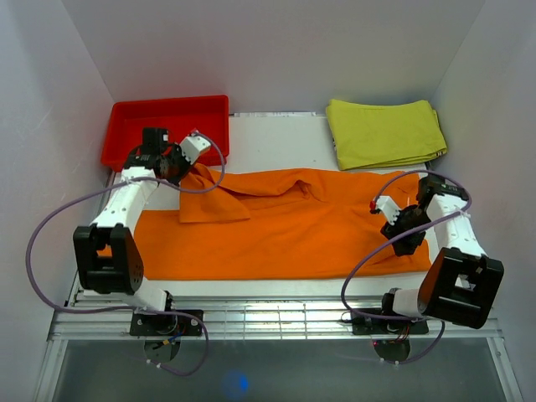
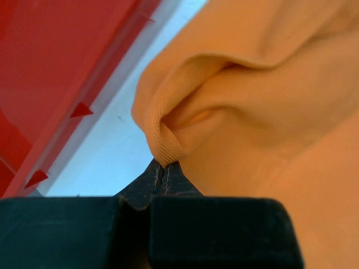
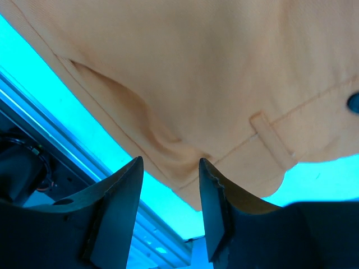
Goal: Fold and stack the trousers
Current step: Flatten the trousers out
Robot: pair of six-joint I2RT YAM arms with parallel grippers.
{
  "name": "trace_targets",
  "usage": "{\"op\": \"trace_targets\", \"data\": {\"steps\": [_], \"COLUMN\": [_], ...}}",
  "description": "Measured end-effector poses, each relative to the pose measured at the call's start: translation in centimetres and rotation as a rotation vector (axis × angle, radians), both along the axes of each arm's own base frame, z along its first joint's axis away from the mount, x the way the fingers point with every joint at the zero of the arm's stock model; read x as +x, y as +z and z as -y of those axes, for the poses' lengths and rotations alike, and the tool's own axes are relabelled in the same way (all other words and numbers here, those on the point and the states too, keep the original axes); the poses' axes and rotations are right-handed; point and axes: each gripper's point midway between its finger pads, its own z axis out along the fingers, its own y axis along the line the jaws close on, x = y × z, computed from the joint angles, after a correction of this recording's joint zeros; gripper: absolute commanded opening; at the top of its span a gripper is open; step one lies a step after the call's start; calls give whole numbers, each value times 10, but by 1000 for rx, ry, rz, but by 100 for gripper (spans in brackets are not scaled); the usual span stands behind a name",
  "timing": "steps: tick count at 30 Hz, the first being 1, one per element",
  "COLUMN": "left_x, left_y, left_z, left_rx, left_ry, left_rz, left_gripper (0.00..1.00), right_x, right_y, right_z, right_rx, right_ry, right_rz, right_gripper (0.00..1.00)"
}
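the trousers (image 1: 285,226) are spread lengthwise across the bench (image 1: 276,138), covering most of its width. the waistband end is placed at the right, where a belt loop (image 3: 272,140) is seen in the right wrist view. at the far left, part of the fabric is drawn up and turned over toward the middle, so that a loose flap is laid on top of the flat layer. the left pincer (image 2: 164,175) is closed, and a small fold of the orange fabric is pinched at its tips. this is done just beside the red tray (image 1: 126,126), which is set in the far left corner. the right pincer (image 3: 168,165) is held low at the near right edge of the trousers. its jaws are apart, and a bunched bit of the waistband edge is seen between them without being clamped. a yellow-green folded cloth (image 1: 385,130) is laid in the far right corner, near the far edge of the trousers.
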Motion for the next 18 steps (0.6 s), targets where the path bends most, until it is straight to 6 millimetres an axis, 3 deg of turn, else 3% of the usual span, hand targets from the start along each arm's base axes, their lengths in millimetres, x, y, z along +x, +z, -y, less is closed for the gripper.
{"op": "trace_targets", "data": {"steps": [2, 4, 6, 9, 11, 12, 15, 17, 18], "left_x": [27, 56, 76, 83, 80, 79, 79, 87, 87], "left_y": [-3, 1, 2, 1, 2, 6, 24, 45, 52], "left_z": [-10, -15, -19, -22, -20, -17, 5, 38, 71], "left_rx": [3, -1, -7, -21, -46, -67, -162, -235, -275], "left_ry": [61, 102, 131, 163, 158, 149, 102, 22, -49], "left_rz": [-6, 17, 29, 23, 5, -2, -21, 1, -4], "left_gripper": [2, 12, 30, 47, 71, 75, 80, 80, 80], "right_x": [-3, -5, -5, -15, -26, -30, -35, -40, -44], "right_y": [0, -1, -3, -20, -30, -34, -42, -49, -55], "right_z": [13, 19, 22, 25, 26, 25, 25, 26, 25], "right_rx": [-6, -19, -33, -58, -67, -67, -77, -93, -98], "right_ry": [-29, -25, -2, 31, 44, 52, 70, 84, 94], "right_rz": [-6, -9, -6, -32, -61, -73, -63, -51, -54], "right_gripper": [52, 52, 52, 54, 57, 57, 55, 42, 35]}}
